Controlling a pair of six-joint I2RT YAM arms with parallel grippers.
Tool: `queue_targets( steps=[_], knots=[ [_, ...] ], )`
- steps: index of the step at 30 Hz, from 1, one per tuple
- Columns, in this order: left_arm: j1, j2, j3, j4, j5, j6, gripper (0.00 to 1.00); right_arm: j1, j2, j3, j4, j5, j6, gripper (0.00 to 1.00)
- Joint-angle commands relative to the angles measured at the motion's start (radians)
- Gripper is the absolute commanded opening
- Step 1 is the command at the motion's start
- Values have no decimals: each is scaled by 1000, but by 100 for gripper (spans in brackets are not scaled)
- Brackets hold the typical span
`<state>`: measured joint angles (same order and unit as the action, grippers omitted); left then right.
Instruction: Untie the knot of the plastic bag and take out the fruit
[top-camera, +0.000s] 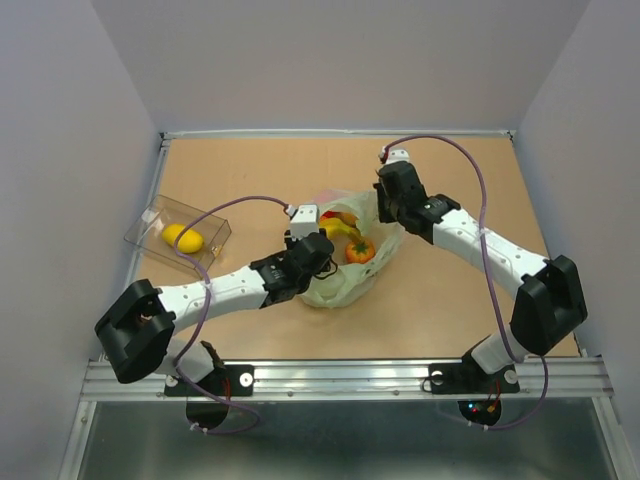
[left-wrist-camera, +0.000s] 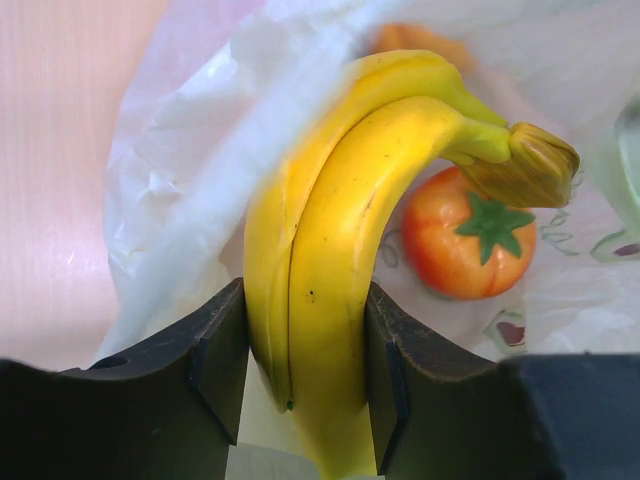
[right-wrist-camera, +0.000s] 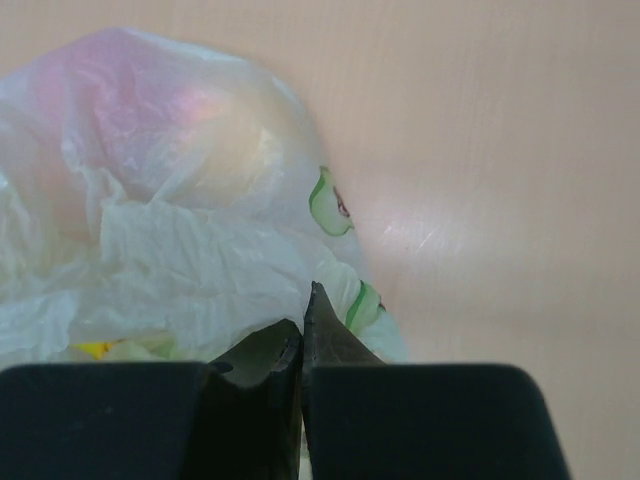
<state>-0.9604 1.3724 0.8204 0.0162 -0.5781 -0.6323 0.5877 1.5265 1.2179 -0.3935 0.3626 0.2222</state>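
Sitting far left, clear box (top-camera: 150, 225): one yellow fruit (top-camera: 184, 238) inside, well apart from the plastic bag (top-camera: 335, 290).
Centre-left, left gripper (left-wrist-camera: 305, 360): jaws clamped on the banana (left-wrist-camera: 340, 200), low on its curve, within the bag mouth.
Centre, plastic bag: on the table, mouth gaping, no knot visible.
Inside it: orange fruit (left-wrist-camera: 470, 245) with green top, just beside the banana.
Right of centre, right gripper (right-wrist-camera: 303, 330): jaws together at the bag's right rim, seemingly pinching film.
Progress: untying judged done; one fruit boxed; banana gripped, not yet out; orange fruit and others left.
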Motion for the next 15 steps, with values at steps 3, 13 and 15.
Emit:
queue_targets(
  steps=[3,13,15],
  knots=[
    [-3,-85,-67,82,40,123,5,-28,12,109,36,29,39,1],
    [6,-261,-116,284,47,226,3,-28,31,39,36,-2,86,1],
    [9,-303,-145,356,70,265,3,-26,26,14,36,-8,94,1]
  ],
)
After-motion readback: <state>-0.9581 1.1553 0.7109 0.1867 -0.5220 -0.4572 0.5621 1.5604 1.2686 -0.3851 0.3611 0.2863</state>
